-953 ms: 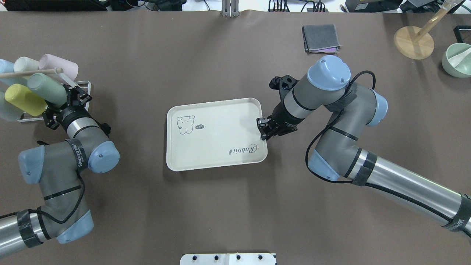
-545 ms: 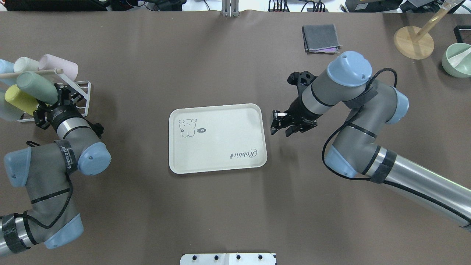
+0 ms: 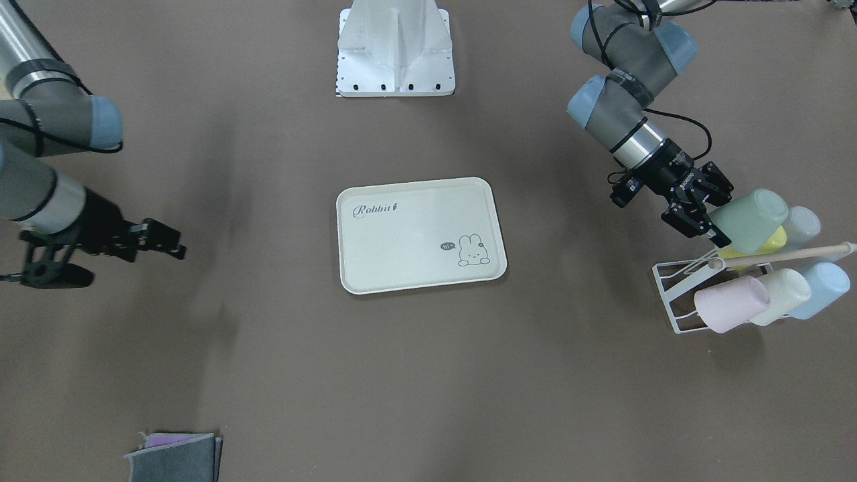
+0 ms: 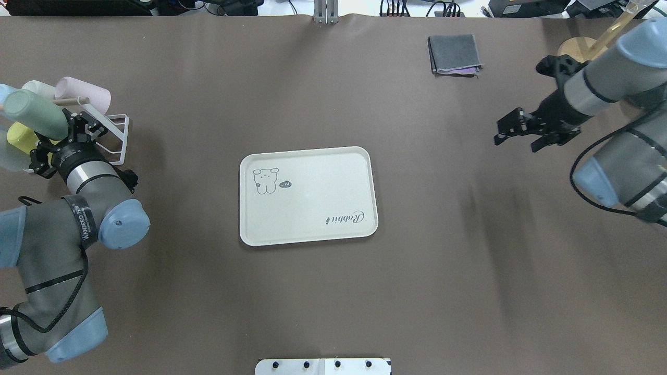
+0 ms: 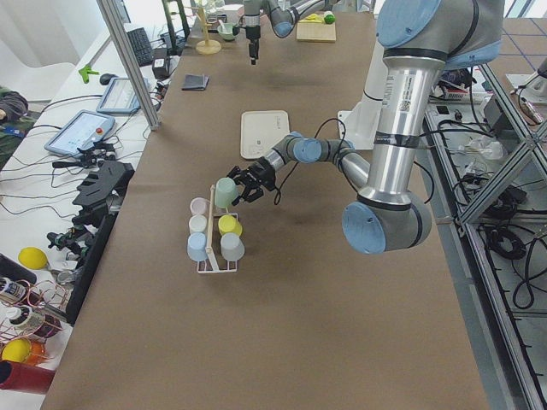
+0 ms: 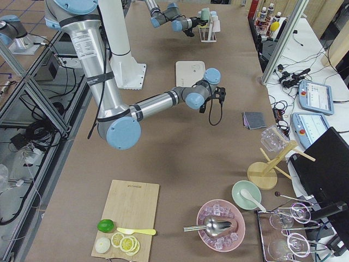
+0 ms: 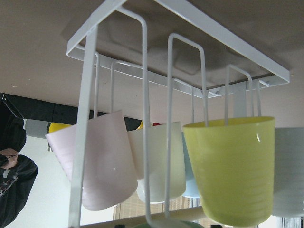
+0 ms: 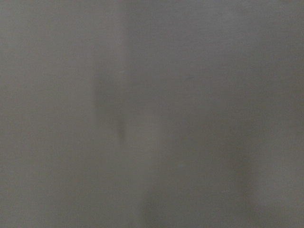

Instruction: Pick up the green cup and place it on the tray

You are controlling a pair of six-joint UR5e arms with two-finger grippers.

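Observation:
The green cup [image 4: 32, 110] lies tilted in my left gripper [image 4: 58, 134], which is shut on its rim end and holds it over the white wire rack [image 4: 113, 125] at the table's left. It also shows in the front view [image 3: 748, 215], next to the left gripper [image 3: 711, 224]. The cream tray [image 4: 312, 179] lies flat and empty at mid-table, also seen in the front view [image 3: 408, 251]. My right gripper [image 4: 504, 131] is open and empty, far right of the tray, above bare table [image 3: 164, 242].
The rack holds a pink cup [image 4: 86, 96], a cream cup [image 4: 35, 88], a yellow cup [image 4: 20, 136] and a light blue cup [image 3: 822, 286] on white wire prongs. A folded grey cloth [image 4: 454, 53] lies at the back right. A wooden stand [image 4: 576, 57] is behind the right arm.
My right gripper let go of the tray's edge and drew far back to the right; the tray now lies square. My left gripper moved up and left with the green cup.

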